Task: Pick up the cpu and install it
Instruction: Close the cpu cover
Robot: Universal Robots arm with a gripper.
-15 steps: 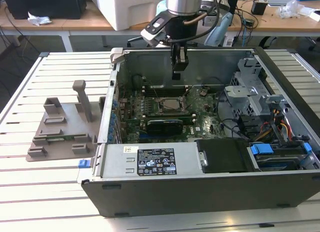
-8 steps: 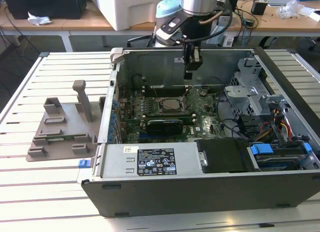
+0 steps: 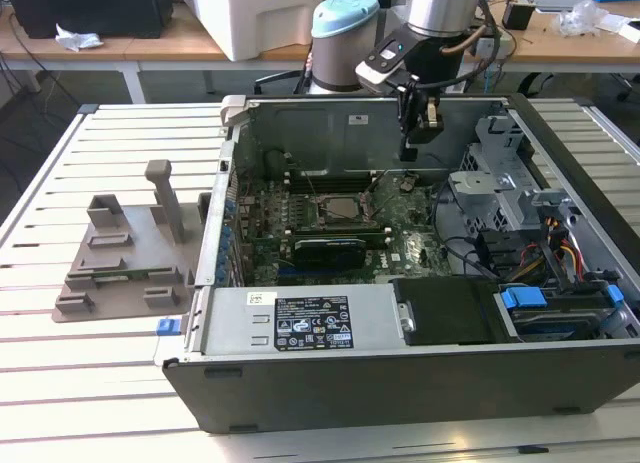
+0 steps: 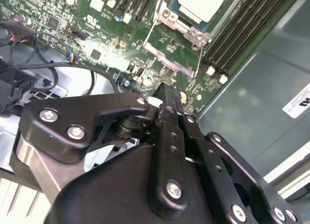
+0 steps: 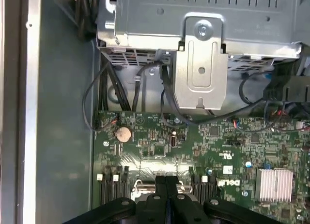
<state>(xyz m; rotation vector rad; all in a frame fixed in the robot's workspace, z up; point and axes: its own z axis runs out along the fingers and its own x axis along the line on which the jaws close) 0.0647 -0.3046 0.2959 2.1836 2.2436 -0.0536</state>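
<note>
Second wrist view: gripper point(image 4: 163, 96) hovering just beside socket point(image 4: 184, 28), fingers point(image 4: 167, 117) pressed together, empty; cpu point(image 4: 201, 4) lying in socket. Could clip socket lever point(image 4: 199, 52), knocking cpu askew.

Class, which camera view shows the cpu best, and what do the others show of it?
The second wrist view: the cpu lies close, its pale silvery top inside the metal socket frame. The exterior view shows it as a small square. The first wrist view faces other parts of the motherboard.

Both wrist views, seemingly near motherboard point(image 5: 160, 146)
</note>
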